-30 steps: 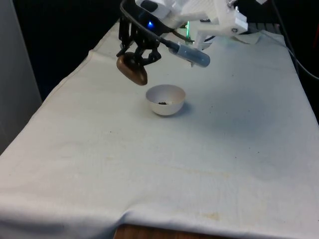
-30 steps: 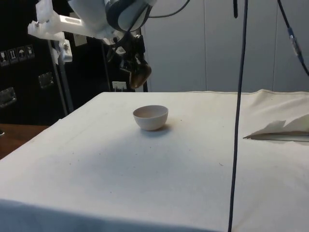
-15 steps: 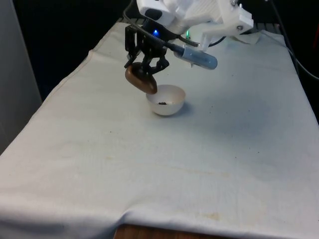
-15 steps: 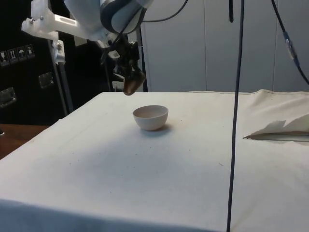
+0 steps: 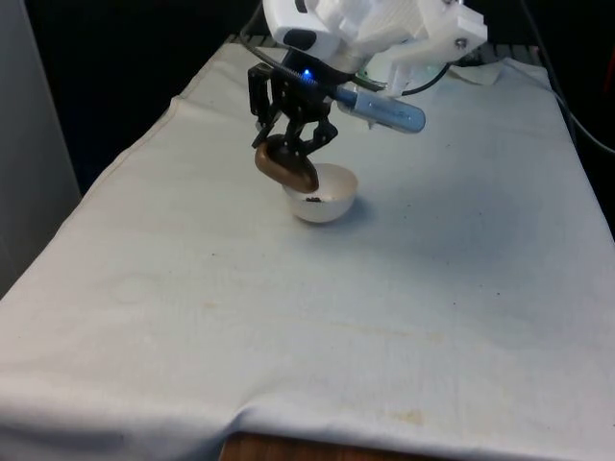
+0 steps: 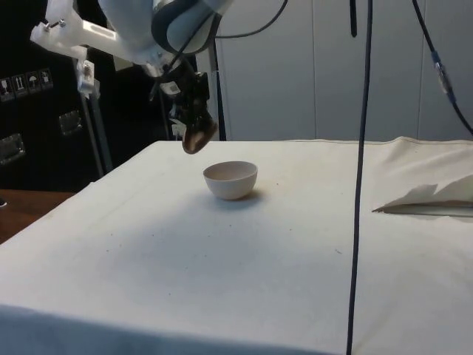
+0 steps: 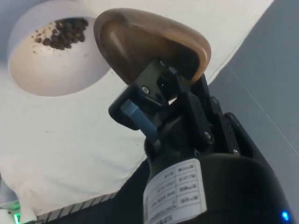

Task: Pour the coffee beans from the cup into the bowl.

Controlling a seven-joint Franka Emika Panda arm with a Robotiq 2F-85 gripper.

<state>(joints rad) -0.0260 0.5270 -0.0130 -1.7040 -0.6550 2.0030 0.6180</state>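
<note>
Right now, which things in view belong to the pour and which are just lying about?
Job:
- cup, brown, tilted, held by the gripper
- bowl, white
- beans, already in the bowl

Lying about:
- hanging cable
- fold of cloth at the table's edge

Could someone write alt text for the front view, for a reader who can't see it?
A black two-finger gripper holds a tilted brown wooden cup at the rim of a small white bowl with a few dark coffee beans inside, on a white tablecloth.
</note>
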